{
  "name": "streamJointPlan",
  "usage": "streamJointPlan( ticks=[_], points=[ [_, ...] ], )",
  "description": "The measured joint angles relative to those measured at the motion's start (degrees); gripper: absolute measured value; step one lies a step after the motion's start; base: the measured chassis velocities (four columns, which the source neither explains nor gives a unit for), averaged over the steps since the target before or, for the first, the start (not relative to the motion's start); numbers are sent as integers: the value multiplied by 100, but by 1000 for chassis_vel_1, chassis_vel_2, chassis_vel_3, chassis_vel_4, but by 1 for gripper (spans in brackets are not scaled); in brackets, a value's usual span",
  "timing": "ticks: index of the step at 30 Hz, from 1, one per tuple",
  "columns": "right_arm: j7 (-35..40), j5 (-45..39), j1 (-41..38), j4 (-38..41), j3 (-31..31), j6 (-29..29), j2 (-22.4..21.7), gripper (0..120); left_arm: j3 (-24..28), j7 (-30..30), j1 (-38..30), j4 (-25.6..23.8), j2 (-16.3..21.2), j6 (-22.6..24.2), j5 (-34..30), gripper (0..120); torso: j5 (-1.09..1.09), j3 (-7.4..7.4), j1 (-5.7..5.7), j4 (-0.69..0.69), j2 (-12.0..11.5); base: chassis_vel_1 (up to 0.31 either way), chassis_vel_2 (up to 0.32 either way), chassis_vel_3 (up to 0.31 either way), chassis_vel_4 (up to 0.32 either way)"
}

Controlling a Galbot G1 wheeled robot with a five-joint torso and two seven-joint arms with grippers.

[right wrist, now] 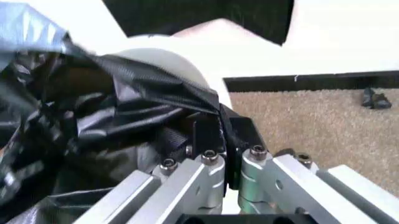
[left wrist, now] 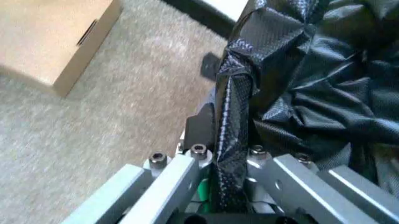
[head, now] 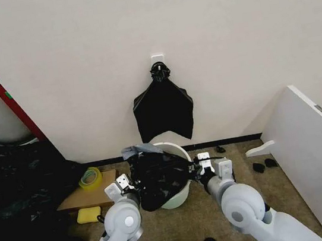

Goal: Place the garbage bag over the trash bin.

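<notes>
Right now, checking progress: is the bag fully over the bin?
No. The bag drapes its front; the bin's far rim stays bare.

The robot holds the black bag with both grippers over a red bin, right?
Not quite: the bin is cream-white, not red, as the head view shows. The left gripper and right gripper do both pinch the bag over it.

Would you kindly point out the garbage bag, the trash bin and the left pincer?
garbage bag [head: 157, 181], head view, crumpled middle.
trash bin [head: 176, 149], head view, bare far rim.
left pincer [left wrist: 225, 150], left wrist view, between its fingertips, clamped on bag plastic.
</notes>
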State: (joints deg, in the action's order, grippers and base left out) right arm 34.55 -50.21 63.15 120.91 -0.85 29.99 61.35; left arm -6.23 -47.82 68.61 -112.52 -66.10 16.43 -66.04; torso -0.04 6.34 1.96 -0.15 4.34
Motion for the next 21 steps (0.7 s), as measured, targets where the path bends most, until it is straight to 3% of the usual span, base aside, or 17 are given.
streamJointPlan(
  ticks=[16,21],
  points=[
    [-20,13,154,316,10,-48,-314,0,-127,91,657,-378,113,-37,240,1,0,0,0,0,0,0,0,0,0],
    [-298,400,452,516,-93,29,-404,16,-149,148,797,-525,125,-48,456,1,1,0,0,1,0,0,0,0,0]
  ],
)
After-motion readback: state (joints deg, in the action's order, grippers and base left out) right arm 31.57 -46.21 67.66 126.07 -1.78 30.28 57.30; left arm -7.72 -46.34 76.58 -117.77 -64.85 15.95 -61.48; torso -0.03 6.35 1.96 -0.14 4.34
